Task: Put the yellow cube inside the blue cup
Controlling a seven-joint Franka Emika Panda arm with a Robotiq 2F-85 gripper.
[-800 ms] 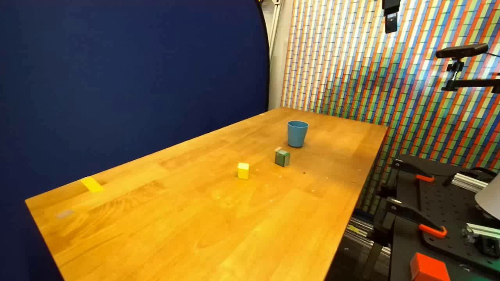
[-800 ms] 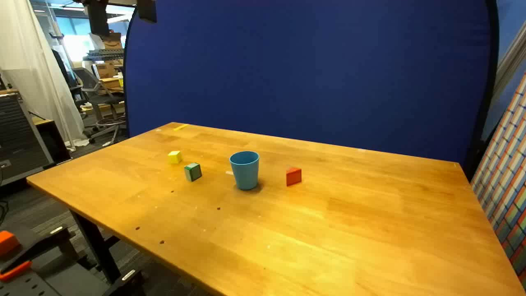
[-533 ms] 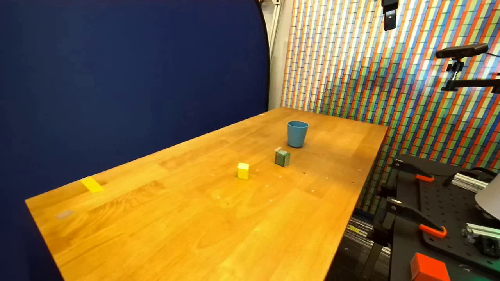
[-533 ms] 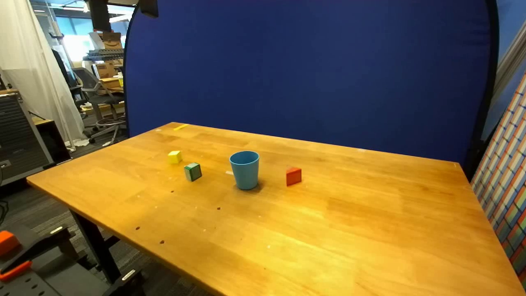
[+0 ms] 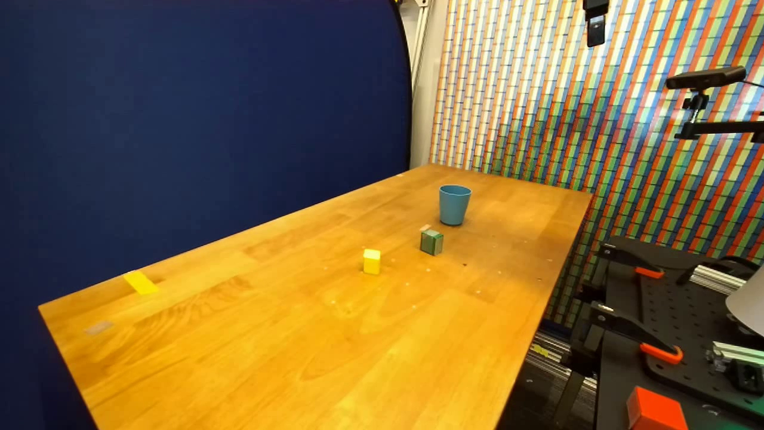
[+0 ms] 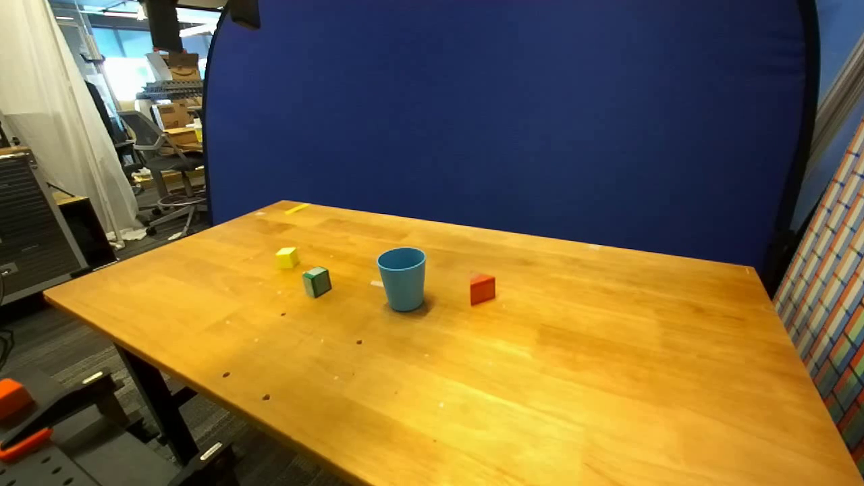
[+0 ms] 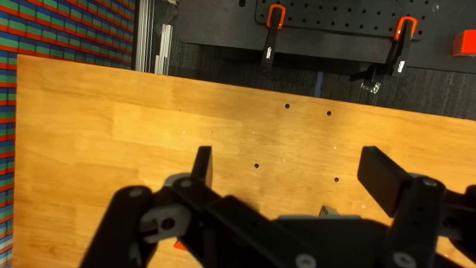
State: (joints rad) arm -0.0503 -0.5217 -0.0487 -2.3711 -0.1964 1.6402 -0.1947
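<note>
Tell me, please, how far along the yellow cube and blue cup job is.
Nothing looks done: the yellow cube sits on the table, outside the upright blue cup. Nothing is in hand: the gripper stands open in the wrist view, holding nothing. Grasping the cube, lifting it and placing it inside the cup are all left.

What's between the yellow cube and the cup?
Roughly between the yellow cube and blue cup: a green cube and a pale strip, in both exterior views.
</note>
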